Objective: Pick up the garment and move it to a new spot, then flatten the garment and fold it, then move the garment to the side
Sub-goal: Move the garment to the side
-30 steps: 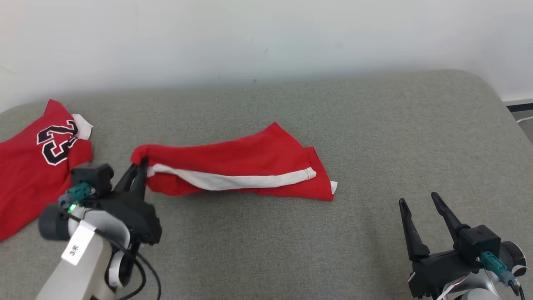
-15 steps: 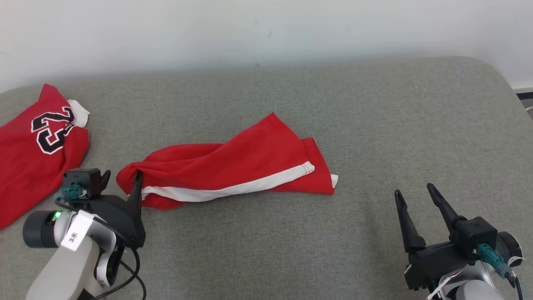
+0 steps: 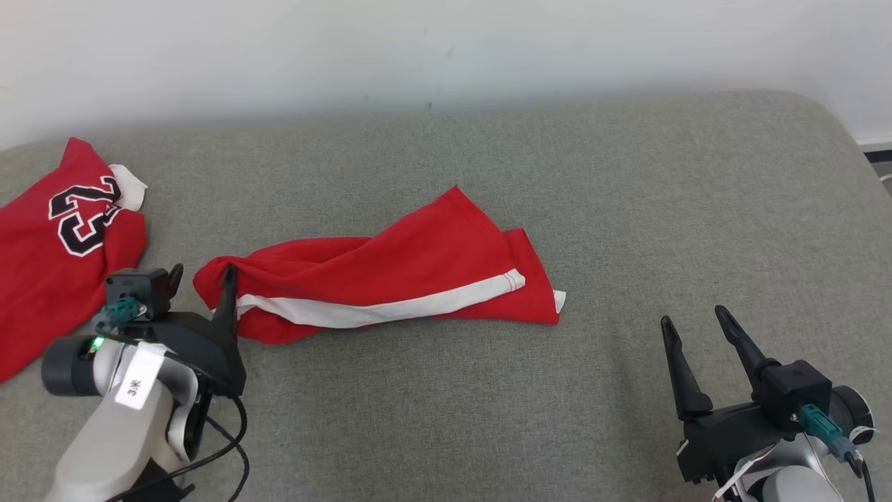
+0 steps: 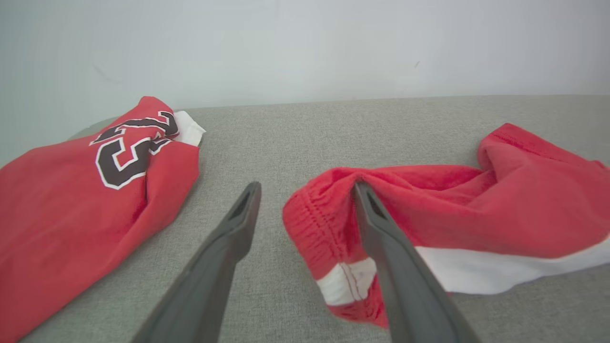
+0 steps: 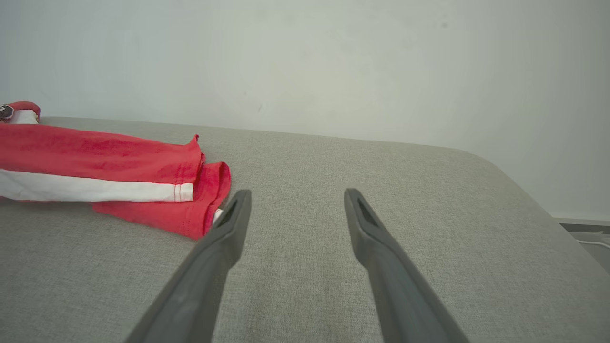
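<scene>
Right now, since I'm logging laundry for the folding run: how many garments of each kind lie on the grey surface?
Red shorts with white stripe: 1
Red numbered jersey: 1
Total: 2 garments

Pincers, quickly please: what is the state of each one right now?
Left pincer: open, red garment touches one finger, not gripped.
Right pincer: open, holding nothing.

I see bright, even, diffuse light across all three feeds. Only a faint, soft shadow hugs the garment [image 3: 390, 279]. Both wrist feeds bow slightly at the edges and soften along the bottom.
</scene>
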`<state>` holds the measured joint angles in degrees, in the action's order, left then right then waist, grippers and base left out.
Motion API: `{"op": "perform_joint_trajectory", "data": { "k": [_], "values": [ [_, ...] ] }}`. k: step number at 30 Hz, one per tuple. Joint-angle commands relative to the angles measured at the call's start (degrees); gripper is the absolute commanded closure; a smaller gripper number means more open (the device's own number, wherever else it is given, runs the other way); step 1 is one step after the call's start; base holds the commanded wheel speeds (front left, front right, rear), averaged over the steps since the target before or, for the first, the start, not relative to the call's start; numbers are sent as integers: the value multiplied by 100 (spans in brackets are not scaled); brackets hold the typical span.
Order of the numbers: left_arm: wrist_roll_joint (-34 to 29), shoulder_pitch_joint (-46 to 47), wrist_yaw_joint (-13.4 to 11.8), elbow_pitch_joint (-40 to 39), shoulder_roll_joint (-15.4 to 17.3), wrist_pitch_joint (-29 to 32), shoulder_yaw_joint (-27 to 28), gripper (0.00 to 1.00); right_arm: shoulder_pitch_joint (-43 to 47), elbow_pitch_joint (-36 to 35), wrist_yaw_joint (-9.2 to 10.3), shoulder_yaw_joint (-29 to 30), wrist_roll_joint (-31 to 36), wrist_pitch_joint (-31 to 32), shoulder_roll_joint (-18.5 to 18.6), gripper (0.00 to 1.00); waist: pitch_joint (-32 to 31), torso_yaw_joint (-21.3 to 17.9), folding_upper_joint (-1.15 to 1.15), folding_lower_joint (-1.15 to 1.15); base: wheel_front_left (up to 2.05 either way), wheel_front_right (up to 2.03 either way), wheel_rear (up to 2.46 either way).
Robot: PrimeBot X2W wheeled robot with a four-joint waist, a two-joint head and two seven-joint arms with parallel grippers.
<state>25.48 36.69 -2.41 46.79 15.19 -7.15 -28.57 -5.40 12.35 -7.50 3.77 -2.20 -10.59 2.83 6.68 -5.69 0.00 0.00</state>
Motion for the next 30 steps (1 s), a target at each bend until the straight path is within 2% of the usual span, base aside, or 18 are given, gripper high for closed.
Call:
{"op": "perform_joint_trajectory", "data": {
  "k": [1, 10, 16, 19, 22, 25, 30],
  "values": [
    [-62, 93, 36, 41, -12, -86, -18, 0, -70, 8, 2, 5, -43, -6, 14, 0, -17, 23, 0, 0, 0, 0, 0],
    [-144, 350, 30, 264, -105, -482, -94, 0, -6, 70, 2, -2, -51, -27, 14, 0, -147, 106, 0, 0, 0, 0, 0],
    [127, 233, 40, 97, -195, -634, 101, 0, 84, 81, 2, 12, -47, -2, 14, 0, -285, 168, 0, 0, 0, 0, 0],
    [287, 26, -54, -154, -223, -724, 261, 0, 124, 76, 2, 17, -50, 18, 14, 0, -349, 200, 0, 0, 0, 0, 0],
    [298, -251, -166, -578, -215, -783, 397, 0, 159, 61, 2, 22, -46, 32, 14, 0, -397, 238, 0, 0, 0, 0, 0],
    [181, -818, -285, -1571, -208, -812, 669, 0, 195, 35, 2, 24, -52, 50, 13, 0, -456, 289, 0, 0, 0, 0, 0],
    [14, -1808, -269, -2962, -385, -810, 1172, 0, 235, 25, 2, 14, -70, 77, 15, 0, -526, 330, 0, 0, 0, 0, 0]
  ]
}}
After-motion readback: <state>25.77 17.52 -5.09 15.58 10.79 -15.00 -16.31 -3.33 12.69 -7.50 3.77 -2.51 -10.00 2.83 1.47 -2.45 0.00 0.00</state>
